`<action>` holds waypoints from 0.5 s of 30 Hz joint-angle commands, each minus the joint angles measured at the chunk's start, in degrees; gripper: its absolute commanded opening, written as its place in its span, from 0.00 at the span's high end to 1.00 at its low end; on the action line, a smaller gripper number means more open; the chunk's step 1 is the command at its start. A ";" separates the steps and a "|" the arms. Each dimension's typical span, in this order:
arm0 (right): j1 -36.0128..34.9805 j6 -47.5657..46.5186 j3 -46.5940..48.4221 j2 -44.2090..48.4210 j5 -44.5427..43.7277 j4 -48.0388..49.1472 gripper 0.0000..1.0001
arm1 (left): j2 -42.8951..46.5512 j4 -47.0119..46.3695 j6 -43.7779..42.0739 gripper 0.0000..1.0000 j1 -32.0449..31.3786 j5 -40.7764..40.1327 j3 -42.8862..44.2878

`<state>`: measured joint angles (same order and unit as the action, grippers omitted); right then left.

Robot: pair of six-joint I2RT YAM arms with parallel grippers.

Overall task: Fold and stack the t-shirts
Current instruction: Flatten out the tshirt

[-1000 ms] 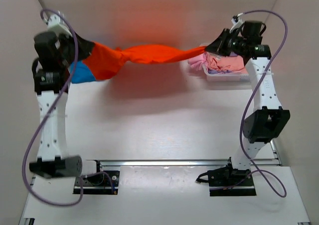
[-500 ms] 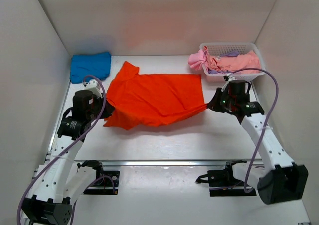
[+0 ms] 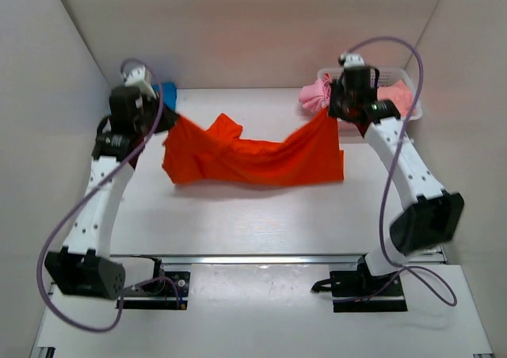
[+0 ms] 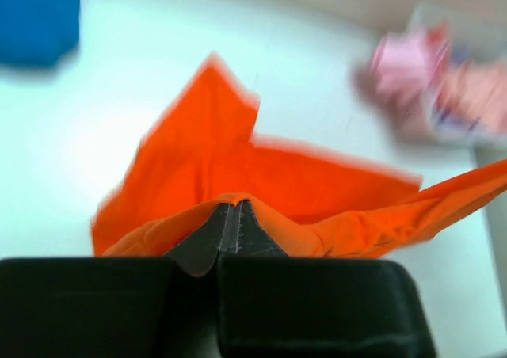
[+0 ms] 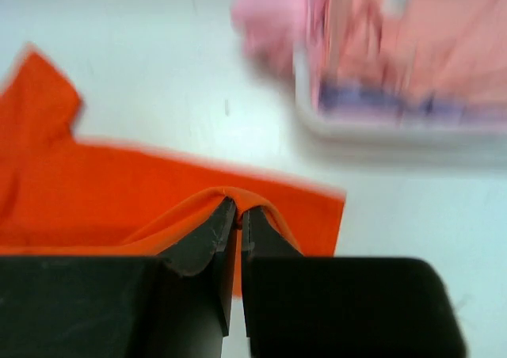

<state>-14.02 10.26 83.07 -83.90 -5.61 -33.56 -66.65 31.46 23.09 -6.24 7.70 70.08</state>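
Observation:
The bright orange-red t-shirt (image 3: 253, 156) hangs between both grippers above the table, sagging in the middle. My left gripper (image 3: 168, 117) is shut on its left corner; in the left wrist view the cloth (image 4: 317, 192) wraps over the closed fingertips (image 4: 230, 215). My right gripper (image 3: 326, 111) is shut on its right corner, with cloth (image 5: 119, 199) pinched between the fingertips (image 5: 236, 211). The folded blue t-shirt (image 3: 165, 93) lies at the back left, mostly hidden behind the left arm; it also shows in the left wrist view (image 4: 36, 17). Pale pink shirts (image 3: 314, 95) fill the basket.
The white lattice basket (image 3: 412, 111) stands at the back right with pink and lilac cloth spilling over its left rim; it shows blurred in the right wrist view (image 5: 396, 128). White walls enclose the table on three sides.
Both grippers have moved back and up with the orange-red shirt: from stretched taut and high, to spread low over the table, to now lifted near the back with its middle sagging.

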 commanded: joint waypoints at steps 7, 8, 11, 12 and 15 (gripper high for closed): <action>-2.58 -12.89 45.93 -18.93 -8.27 -6.07 0.99 | -17.45 0.61 -2.61 1.00 4.48 -3.48 47.22; -2.76 -13.33 46.56 -18.50 -7.76 -6.25 1.00 | -18.07 1.49 -3.05 1.00 4.48 -3.31 51.34; -5.04 -13.95 44.73 -14.90 -11.25 -4.41 1.00 | -16.41 0.89 -2.79 1.00 3.87 -2.87 54.54; -6.18 -14.30 44.29 -13.15 -11.70 -4.06 1.00 | -15.10 0.79 -2.88 1.00 3.61 -2.87 54.20; -8.82 -14.48 40.86 -7.97 -13.55 -2.22 1.00 | -11.06 -0.08 -2.79 1.00 3.08 -1.56 50.35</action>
<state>-20.62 -2.31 125.08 -98.24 -15.25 -38.13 -81.91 31.31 20.95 -2.55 5.37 121.82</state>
